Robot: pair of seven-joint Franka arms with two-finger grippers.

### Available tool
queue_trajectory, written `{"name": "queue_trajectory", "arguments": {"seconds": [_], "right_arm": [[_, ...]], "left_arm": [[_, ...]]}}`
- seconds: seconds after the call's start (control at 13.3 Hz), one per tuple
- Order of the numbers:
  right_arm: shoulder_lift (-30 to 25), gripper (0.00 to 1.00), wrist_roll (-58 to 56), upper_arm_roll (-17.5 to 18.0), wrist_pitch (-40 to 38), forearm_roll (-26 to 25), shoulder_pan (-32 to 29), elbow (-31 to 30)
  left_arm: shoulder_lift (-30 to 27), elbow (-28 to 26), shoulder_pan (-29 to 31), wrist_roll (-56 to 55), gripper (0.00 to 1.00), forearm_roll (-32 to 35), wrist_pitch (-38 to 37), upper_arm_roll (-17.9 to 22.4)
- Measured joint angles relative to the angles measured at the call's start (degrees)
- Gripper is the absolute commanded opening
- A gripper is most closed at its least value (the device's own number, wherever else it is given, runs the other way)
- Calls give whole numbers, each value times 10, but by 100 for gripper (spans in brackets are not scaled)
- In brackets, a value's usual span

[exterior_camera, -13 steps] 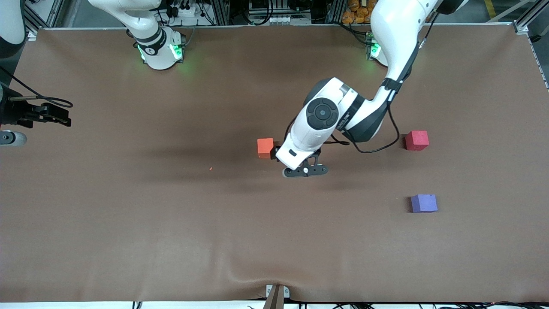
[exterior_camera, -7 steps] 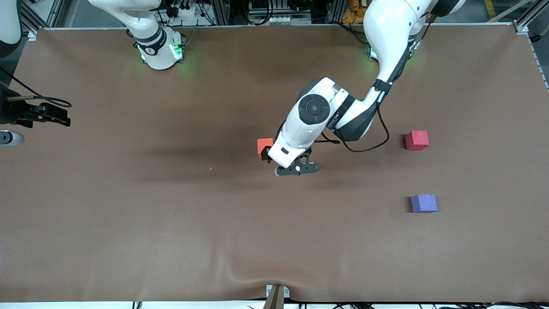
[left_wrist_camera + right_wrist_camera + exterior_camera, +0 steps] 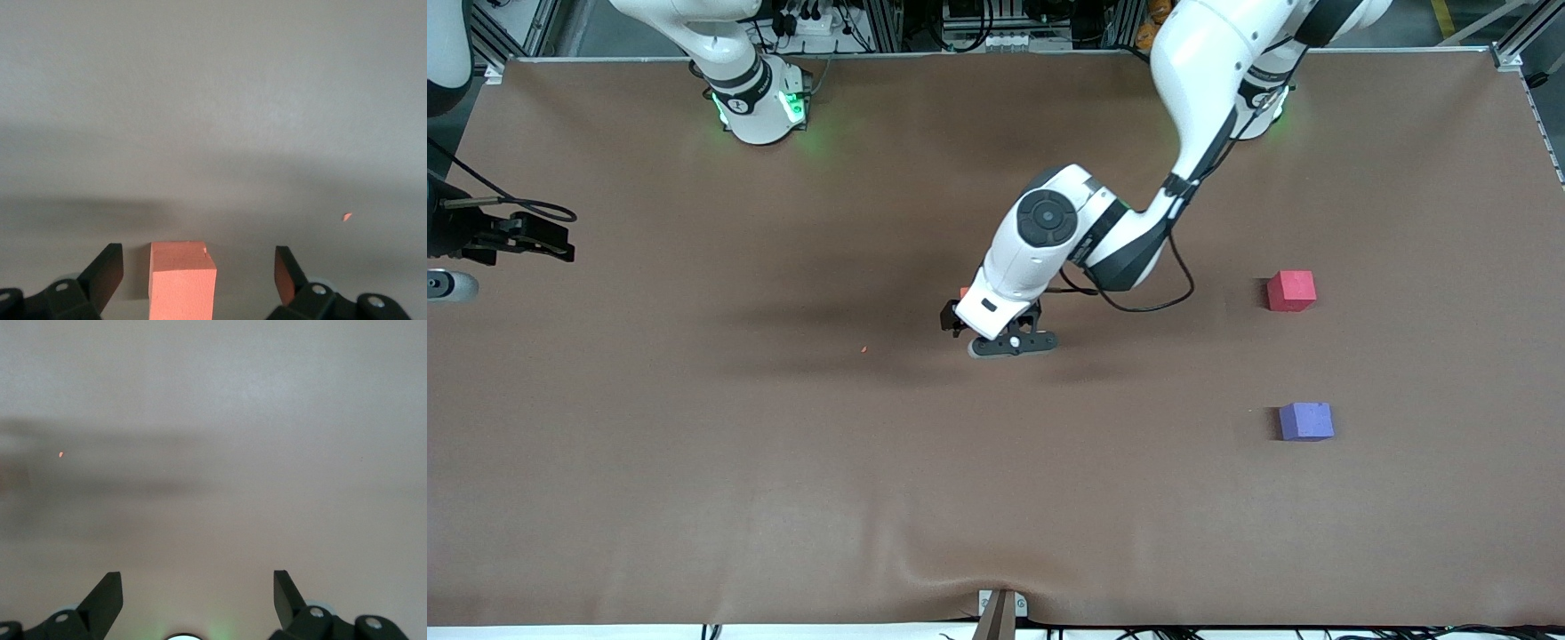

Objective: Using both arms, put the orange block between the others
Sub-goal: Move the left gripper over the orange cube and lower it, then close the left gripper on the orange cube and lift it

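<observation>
The left end effector [image 3: 193, 277] has slid over the orange block [image 3: 181, 283] mid-surface, fingers spread astride it, ungrasped; the right end effector [image 3: 193, 597] waits, released, at the surface's edge

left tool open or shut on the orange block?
Open. In the left wrist view, the left tool has both fingers clear of the orange block between them.

High front camera over whole table [image 3: 694, 444]; wrist cameras low, close to it.

Left arm [image 3: 1049, 240] hides nearly all the orange block [image 3: 964, 292] (front view); wrist view crops its base
</observation>
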Motion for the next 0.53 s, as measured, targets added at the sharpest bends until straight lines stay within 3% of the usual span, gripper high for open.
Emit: {"name": "queue_trajectory", "arguments": {"seconds": [0.53], "right_arm": [[0,100,0,2,0,1,0,8]], "left_arm": [[40,5,-47,-19,100,16,20,36]]}}
